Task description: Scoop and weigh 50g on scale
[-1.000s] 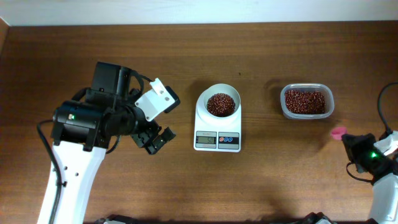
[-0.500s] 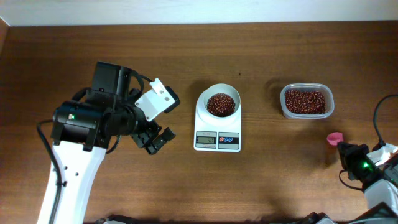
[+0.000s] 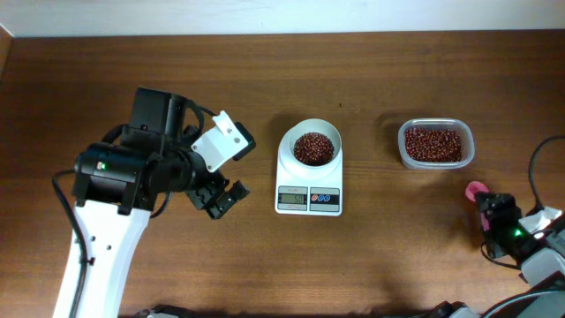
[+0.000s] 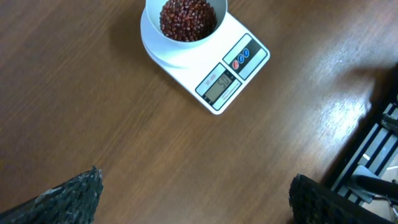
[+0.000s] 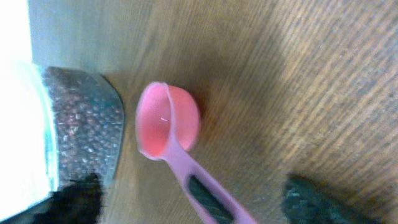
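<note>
The beans point(image 3: 312, 147) sit heaped in the bowl on the scale point(image 3: 308, 177), so the weighing looks finished. Left of the scale, the left tool point(image 3: 222, 198) hangs wide open and empty. Far right of the scale, the right tool point(image 3: 490, 208) is spread wide either side of the pink scoop point(image 5: 168, 121), which lies on the desk point(image 3: 397, 256) by the tub point(image 3: 434, 143). Only the right wrist view shows the scoop is empty. The left wrist view brings the display closer, and its digits read 50.

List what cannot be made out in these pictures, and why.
Scoop handle end: right wrist, cut off by the bottom edge.
Tub: right wrist, cut off by the left edge, blurred.
</note>
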Controlling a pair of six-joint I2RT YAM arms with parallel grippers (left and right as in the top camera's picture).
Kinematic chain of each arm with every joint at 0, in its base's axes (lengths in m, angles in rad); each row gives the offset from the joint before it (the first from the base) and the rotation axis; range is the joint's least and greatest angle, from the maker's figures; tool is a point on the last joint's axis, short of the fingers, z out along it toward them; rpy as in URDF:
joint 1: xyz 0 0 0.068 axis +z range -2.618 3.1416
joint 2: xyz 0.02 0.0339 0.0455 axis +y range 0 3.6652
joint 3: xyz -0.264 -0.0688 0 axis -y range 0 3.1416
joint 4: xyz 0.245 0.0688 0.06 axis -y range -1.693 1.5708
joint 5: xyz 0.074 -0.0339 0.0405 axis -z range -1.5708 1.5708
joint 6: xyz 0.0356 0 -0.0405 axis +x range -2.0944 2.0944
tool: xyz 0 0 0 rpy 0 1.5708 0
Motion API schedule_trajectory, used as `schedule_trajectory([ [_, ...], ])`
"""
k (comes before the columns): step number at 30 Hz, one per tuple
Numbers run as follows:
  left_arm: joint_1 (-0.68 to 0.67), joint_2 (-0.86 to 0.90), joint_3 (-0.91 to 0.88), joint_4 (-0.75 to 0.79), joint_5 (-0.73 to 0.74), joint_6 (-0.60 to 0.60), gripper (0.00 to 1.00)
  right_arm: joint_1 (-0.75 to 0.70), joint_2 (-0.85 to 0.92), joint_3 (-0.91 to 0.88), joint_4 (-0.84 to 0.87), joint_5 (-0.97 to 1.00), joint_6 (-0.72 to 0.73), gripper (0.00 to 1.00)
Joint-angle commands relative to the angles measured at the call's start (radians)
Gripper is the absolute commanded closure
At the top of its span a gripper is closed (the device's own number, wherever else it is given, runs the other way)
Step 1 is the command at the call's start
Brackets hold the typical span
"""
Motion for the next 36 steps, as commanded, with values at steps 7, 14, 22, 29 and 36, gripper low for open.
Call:
schedule_trajectory([
  [7,0.005,-0.011,0.015,0.002,0.0,0.015,0.01,-0.005,-0.075,0.092,-0.378,0.333,0.069,0.01],
  [14,0.005,-0.011,0.015,0.002,0.0,0.015,0.01,-0.004,-0.138,0.285,-0.616,0.345,0.113,0.01],
  [22,0.005,-0.011,0.015,0.002,0.0,0.015,0.01,-0.004,-0.142,0.287,-0.017,-0.807,0.074,0.01],
  [29,0.005,-0.011,0.015,0.002,0.0,0.015,0.01,-0.004,-0.157,0.287,1.073,-0.717,1.009,0.01],
  [36,0.005,-0.011,0.015,0.002,0.0,0.015,0.01,0.039,-0.174,0.287,1.747,-0.074,1.532,0.01],
])
